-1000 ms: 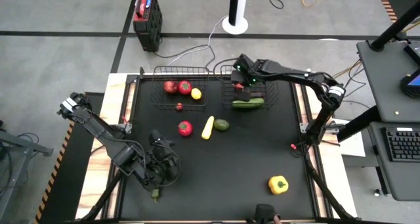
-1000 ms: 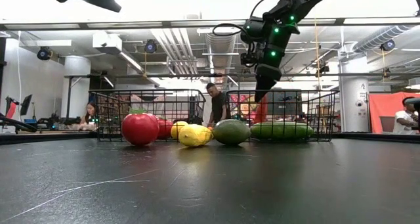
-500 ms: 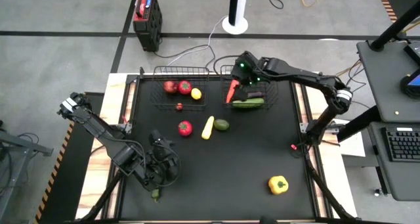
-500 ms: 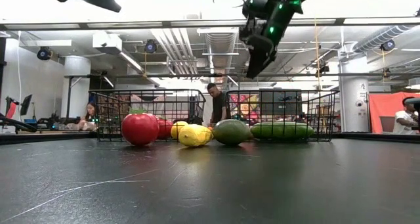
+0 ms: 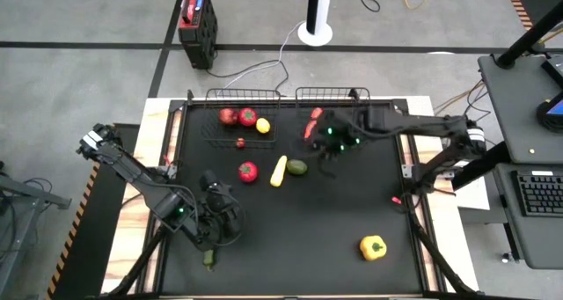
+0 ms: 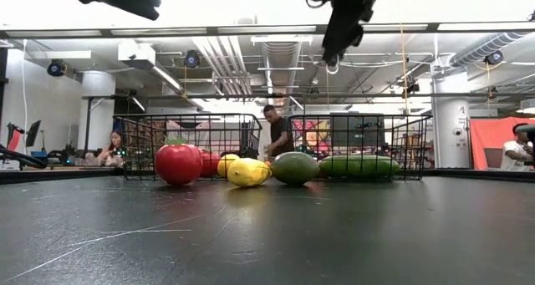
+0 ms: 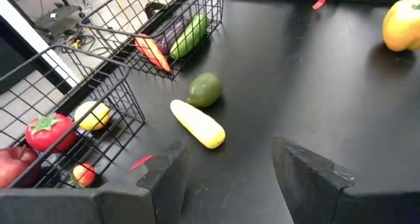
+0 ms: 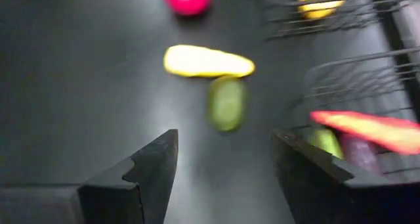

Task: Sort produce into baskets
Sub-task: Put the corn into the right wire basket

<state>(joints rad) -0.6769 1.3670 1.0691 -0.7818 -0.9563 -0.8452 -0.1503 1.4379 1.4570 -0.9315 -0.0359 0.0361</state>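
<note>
Right arm above the table by its basket, left arm waiting near the front.

The right gripper (image 5: 330,155) hangs just in front of the right basket (image 5: 352,95), fingers (image 8: 141,175) spread with nothing between them. That basket holds a carrot (image 7: 152,51), cucumber (image 7: 191,33) and eggplant (image 7: 168,35). The left basket (image 5: 230,96) holds a tomato (image 5: 248,117), apple (image 5: 229,116) and lemon (image 5: 262,126). On the table (image 5: 334,221) lie another tomato (image 5: 248,171), a yellow squash (image 5: 278,171), an avocado (image 5: 297,167) and, well apart, a yellow pepper (image 5: 373,247). The left gripper (image 7: 226,175) hovers empty, fingers apart.

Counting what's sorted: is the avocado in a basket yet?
Out. The avocado lies on the bare table, beside the yellow squash, short of both baskets.
</note>
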